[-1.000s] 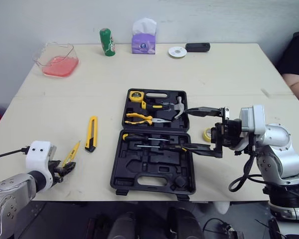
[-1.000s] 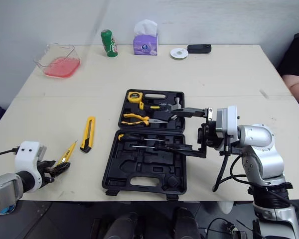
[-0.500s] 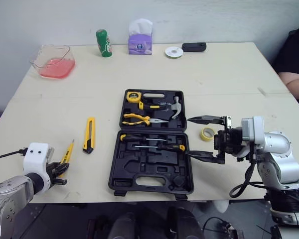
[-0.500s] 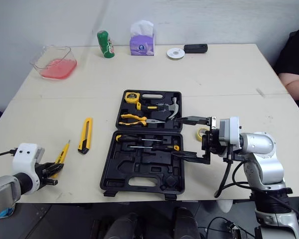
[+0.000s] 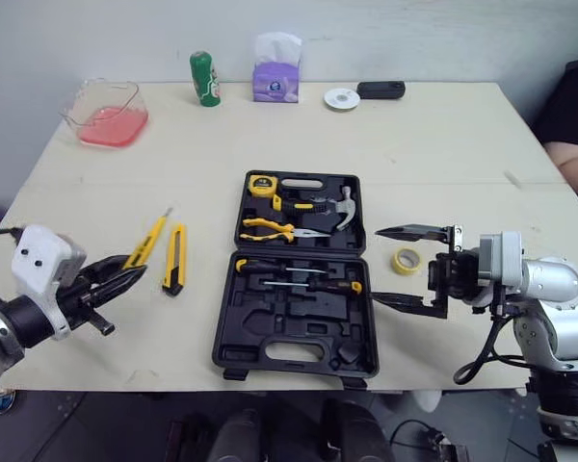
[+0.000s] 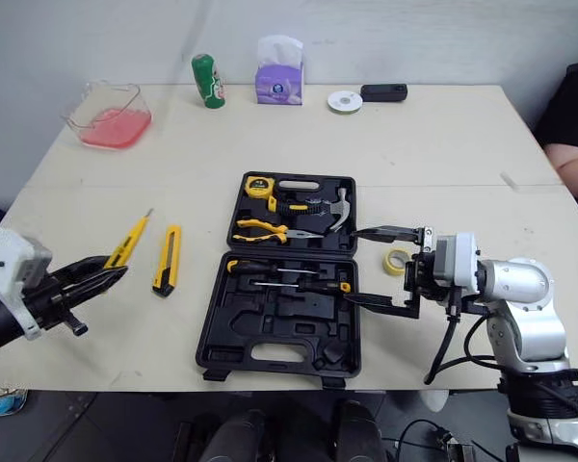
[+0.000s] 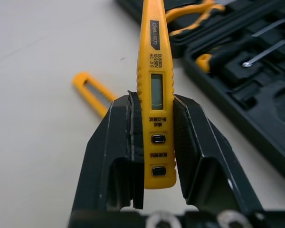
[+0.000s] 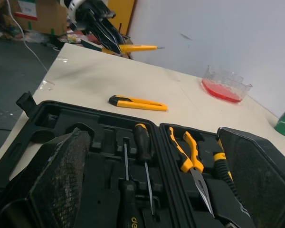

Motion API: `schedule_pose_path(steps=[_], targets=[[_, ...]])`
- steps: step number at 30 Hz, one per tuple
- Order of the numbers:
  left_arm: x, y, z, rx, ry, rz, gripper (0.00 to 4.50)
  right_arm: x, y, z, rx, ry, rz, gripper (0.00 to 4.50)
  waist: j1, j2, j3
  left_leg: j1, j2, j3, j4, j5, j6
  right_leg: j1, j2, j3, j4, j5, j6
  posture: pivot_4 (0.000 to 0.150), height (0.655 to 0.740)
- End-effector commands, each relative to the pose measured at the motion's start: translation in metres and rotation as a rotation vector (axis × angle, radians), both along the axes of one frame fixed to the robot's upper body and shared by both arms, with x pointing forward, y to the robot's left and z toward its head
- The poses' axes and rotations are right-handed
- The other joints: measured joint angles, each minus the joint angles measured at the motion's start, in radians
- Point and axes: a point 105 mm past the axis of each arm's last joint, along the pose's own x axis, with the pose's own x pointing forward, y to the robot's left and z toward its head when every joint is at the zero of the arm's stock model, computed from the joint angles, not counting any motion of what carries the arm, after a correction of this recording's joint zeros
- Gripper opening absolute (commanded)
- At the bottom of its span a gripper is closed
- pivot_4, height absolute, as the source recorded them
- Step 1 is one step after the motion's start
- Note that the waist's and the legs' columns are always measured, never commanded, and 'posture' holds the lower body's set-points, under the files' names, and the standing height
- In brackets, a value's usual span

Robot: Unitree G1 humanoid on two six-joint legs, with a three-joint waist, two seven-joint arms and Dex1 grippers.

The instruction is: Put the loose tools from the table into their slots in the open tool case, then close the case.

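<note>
Yellow plastic tester pen (image 7: 154, 95) clamped in left gripper (image 5: 130, 274), left of open black tool case (image 5: 294, 327).
Left wrist view shows its display between the pads (image 7: 132, 126); right gripper (image 5: 378, 265) splayed wide at the case's right side.

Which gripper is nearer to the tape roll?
Right. The right gripper is open just beside the tape roll; the left gripper, holding the tester pen, is far across the case.

Yellow tester pen (image 7: 154, 95) — "deli", "DL8003", "AC DC"; button labels too small.
</note>
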Motion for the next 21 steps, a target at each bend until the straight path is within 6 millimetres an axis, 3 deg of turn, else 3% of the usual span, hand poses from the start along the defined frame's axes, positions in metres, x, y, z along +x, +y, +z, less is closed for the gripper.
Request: schedule_pose_path(steps=[1,10,18,21], targets=[[0.006,-0.015,0.003,0.031,-0.006,-0.150,0.51,-0.002,-0.008,0.007,-0.006,-0.039,-0.046,4.50,0.001,0.000,0.000,0.000,0.000,0.000,0.000,0.000,0.000,0.000,0.000,0.000,0.000,0.000,0.000,0.150,0.7400],[0.019,-0.079,0.011,0.173,0.076,-0.644,0.51,0.001,-0.020,0.009,-0.003,-0.034,-0.171,4.50,0.001,0.000,0.001,-0.001,-0.001,0.001,0.000,0.000,0.001,0.000,0.003,0.000,0.004,0.000,0.000,0.150,0.7400],[0.038,-0.101,0.010,0.261,0.189,-0.735,0.51,-0.004,-0.024,0.019,0.023,-0.013,-0.232,4.50,0.001,-0.001,0.001,-0.001,-0.002,0.003,0.001,0.002,0.003,0.000,0.007,0.000,0.005,0.001,0.001,0.150,0.7400],[0.044,-0.107,-0.003,0.356,0.255,-0.760,0.51,-0.007,-0.023,0.015,-0.013,0.008,-0.224,4.50,0.005,-0.002,0.001,-0.001,-0.003,0.003,0.001,0.002,0.003,0.000,0.007,0.000,0.005,0.001,0.002,0.150,0.7400]])
